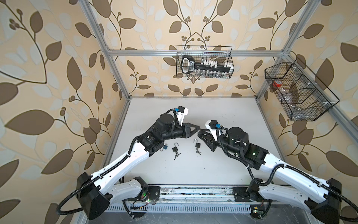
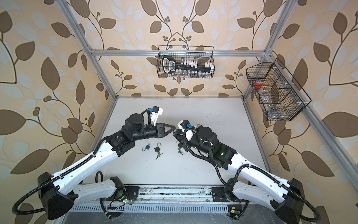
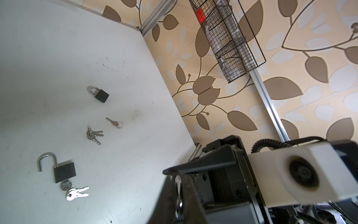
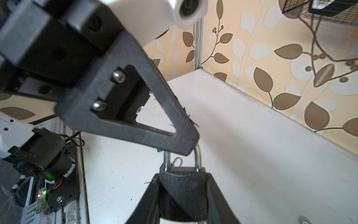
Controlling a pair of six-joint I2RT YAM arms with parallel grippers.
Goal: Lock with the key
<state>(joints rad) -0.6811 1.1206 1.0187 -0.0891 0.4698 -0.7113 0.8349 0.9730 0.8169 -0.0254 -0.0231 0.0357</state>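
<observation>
Right end effector (image 4: 183, 179) is clamped on a black padlock (image 4: 183, 191). The body is squeezed between the pads and it's held above the middle of the table (image 4: 271, 155). Both legs of the shackle (image 4: 199, 157) run down into the body.

Left end effector (image 4: 187, 144) comes in from the opposite side, with its tip sitting right on top of the shackle. On its own wrist cam the metal shows between the fingers, but honestly I can't tell if it's pinching it or just loose around it.

Lying on the table nearby:
- a blue lock (image 1: 165, 147)
- an open lock (image 1: 175, 149) with keys in it
- a third lock (image 1: 197, 145), also with keys
- a loose key bunch (image 3: 93, 133) beyond those
</observation>
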